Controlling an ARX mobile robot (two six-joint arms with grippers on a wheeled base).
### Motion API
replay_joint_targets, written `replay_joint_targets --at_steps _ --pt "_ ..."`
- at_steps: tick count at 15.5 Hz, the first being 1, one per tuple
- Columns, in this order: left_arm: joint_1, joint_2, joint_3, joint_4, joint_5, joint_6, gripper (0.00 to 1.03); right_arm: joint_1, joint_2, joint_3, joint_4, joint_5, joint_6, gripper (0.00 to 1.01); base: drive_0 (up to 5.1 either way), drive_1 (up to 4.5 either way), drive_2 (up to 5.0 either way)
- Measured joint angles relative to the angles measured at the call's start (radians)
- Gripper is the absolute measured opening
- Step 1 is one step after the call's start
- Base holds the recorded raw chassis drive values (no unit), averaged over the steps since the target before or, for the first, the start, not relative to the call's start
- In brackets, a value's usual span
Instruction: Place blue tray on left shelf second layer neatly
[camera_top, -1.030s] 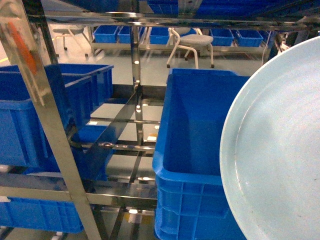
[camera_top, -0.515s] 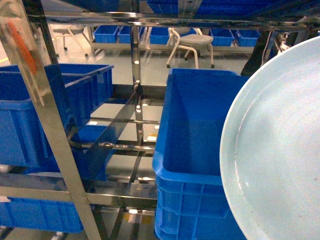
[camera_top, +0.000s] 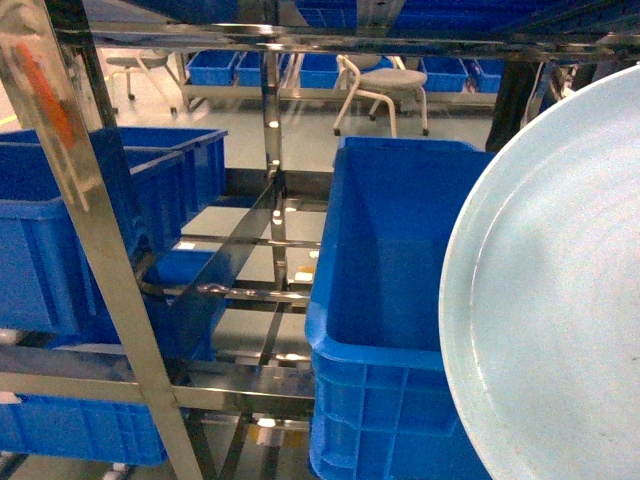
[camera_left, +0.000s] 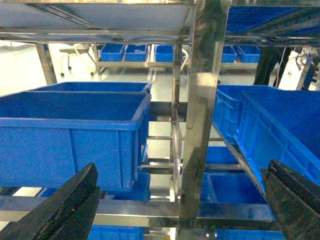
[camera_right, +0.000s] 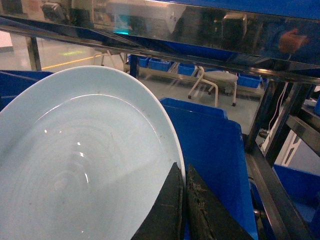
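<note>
**Tray held raised at the rack, barely shifted**

Right gripper (camera_right: 184, 200): fingers pinched on the rim of the blue tray (camera_right: 80, 160), which spreads up and left from the jaws, tilted, above a blue crate (camera_top: 385, 300) on the steel rack (camera_top: 240, 290). Left gripper (camera_left: 180, 210): fingers spread wide, nothing between them; a rack upright (camera_left: 200, 125) stands straight ahead, crates either side. Against a second ago, the tray's edge in the head view sits almost unchanged.
</note>
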Motion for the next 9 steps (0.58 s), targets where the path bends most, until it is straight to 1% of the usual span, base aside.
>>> replay_joint_targets --at_steps 2,4,6,9 --pt "0.0 0.0 0.0 0.0 0.0 0.0 0.98 0.001 -0.002 0.0 -0.004 -0.002 0.004 0.02 0.0 0.0 0.0" --pt "0.0 0.0 0.0 0.0 0.0 0.0 0.98 -0.002 0.032 0.0 0.026 -0.01 0.003 0.02 0.0 0.0 0.0" --pt "0.0 0.0 0.0 0.0 0.0 0.0 0.98 -0.016 0.097 0.0 0.082 -0.031 0.003 0.02 0.0 0.0 0.0" --pt "0.0 0.0 0.0 0.0 0.0 0.0 0.98 -0.029 0.199 0.002 0.17 -0.046 0.002 0.02 0.0 0.0 0.0"
